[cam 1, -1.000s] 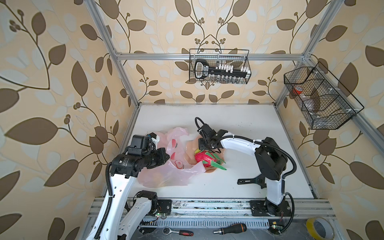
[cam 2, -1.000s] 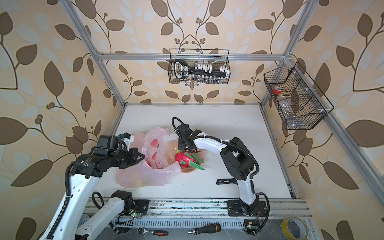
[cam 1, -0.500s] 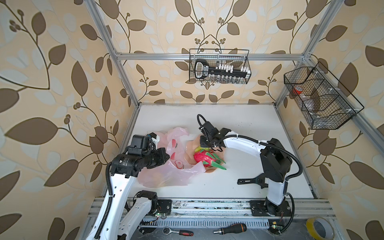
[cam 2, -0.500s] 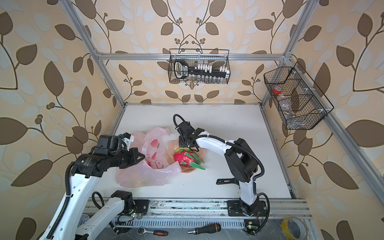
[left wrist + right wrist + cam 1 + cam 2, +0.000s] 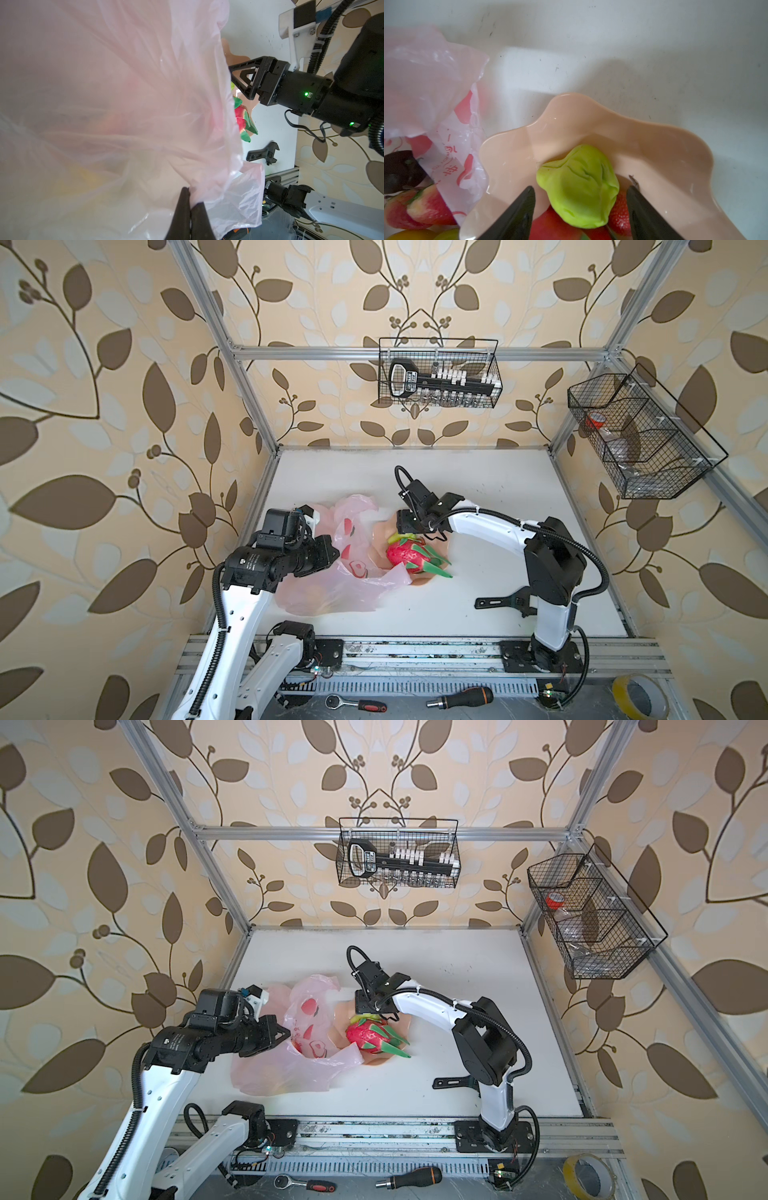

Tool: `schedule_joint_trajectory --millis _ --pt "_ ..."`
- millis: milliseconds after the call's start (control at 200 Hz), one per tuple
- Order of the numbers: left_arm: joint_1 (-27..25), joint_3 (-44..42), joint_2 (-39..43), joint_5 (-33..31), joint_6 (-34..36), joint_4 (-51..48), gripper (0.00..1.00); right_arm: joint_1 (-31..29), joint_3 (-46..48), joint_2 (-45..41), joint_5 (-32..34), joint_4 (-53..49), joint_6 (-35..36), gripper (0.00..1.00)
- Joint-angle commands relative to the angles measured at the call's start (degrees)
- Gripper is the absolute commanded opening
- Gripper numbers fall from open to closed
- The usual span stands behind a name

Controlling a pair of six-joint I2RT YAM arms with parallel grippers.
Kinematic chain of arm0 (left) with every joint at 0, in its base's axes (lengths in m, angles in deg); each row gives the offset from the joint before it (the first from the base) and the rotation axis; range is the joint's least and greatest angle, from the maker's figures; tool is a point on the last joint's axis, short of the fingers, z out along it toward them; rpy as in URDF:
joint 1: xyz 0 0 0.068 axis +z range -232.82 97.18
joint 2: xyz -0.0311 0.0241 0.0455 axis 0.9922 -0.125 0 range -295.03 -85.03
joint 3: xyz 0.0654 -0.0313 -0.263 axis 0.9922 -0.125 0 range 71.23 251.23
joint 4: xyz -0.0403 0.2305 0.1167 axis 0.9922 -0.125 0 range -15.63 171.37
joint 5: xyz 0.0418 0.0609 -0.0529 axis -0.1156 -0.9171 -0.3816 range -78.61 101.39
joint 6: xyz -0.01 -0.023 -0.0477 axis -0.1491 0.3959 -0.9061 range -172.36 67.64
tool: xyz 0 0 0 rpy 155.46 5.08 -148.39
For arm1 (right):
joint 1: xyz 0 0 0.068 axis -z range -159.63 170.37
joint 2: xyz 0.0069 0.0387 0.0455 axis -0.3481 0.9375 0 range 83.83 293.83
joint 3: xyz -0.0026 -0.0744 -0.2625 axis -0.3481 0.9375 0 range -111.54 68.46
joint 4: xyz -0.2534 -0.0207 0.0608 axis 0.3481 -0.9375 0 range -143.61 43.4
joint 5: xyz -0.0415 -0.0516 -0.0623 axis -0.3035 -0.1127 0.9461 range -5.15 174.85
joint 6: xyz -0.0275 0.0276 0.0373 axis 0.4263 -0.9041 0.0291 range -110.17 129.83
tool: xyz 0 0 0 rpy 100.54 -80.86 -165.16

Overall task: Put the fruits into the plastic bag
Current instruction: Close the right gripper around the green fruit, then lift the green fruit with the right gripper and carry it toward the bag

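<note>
My right gripper (image 5: 580,189) is open over the peach-pink bowl (image 5: 633,145), its fingers on either side of a green pear (image 5: 579,187) without pressing it. Under the pear lie a strawberry (image 5: 618,209) and the dragon fruit (image 5: 409,558). In both top views the right gripper (image 5: 361,1006) hangs at the bowl's far side. My left gripper (image 5: 190,199) is shut on the edge of the plastic bag (image 5: 124,104) and holds its mouth up beside the bowl. Inside the bag lie a strawberry (image 5: 415,209), a dark purple ball (image 5: 400,172) and a yellow fruit (image 5: 411,235).
The bag (image 5: 332,597) spreads over the table's front left, against the bowl (image 5: 382,535). A black adjustable wrench lies on the table near the right arm's base. Wire baskets (image 5: 438,373) hang on the back and right walls. Hand tools lie below the front rail.
The right arm's elbow has swung a little to the right while its gripper stays over the bowl. The left arm and the bag have not moved.
</note>
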Motion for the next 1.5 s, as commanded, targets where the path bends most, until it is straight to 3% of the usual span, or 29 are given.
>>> schedule_joint_trajectory --millis 0,275,1020,1245,1494 --pt "-0.4 1.7 0.2 0.7 0.2 0.1 0.0 -0.8 -1.9 1.1 -1.7 -2.4 1.3 0.74" --pt "-0.4 2.1 0.6 -0.6 0.7 -1.4 0.0 -2.4 -1.4 0.2 -1.7 -3.2 5.0 0.88" --pt "-0.4 1.4 4.2 -5.1 1.7 -9.0 0.0 -2.1 -6.5 6.5 0.4 -7.2 5.3 0.89" --pt "-0.4 1.0 5.9 -8.6 1.7 -12.0 0.0 -2.4 -3.3 2.9 -1.2 -3.3 5.6 0.9" --pt "-0.4 0.5 6.5 -10.2 1.1 -12.2 0.0 -2.1 -4.4 4.0 -1.4 -6.4 6.1 0.9"
